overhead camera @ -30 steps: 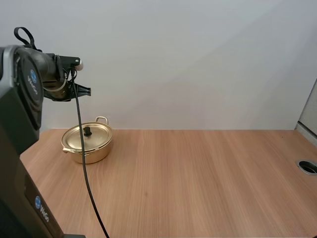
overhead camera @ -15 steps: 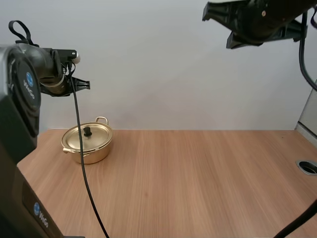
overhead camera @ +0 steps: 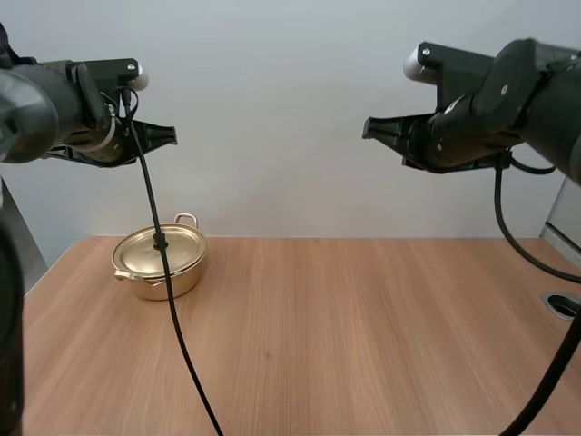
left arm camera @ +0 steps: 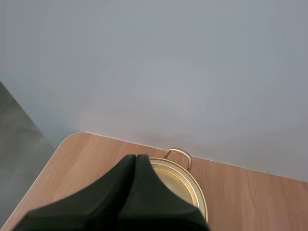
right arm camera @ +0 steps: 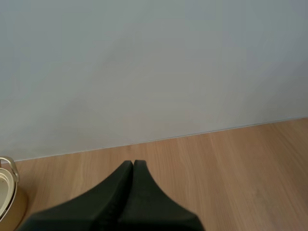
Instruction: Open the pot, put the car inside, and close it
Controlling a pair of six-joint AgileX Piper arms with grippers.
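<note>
Left pincer (overhead camera: 169, 138) closed, empty, upper left, with pot (overhead camera: 163, 271) below it on worktop (overhead camera: 363, 345). Right pincer (overhead camera: 367, 130) closed too, upper right.

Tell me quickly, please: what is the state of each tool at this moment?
Left tool: closed, holding nothing.
Right tool: closed, holding nothing.
</note>
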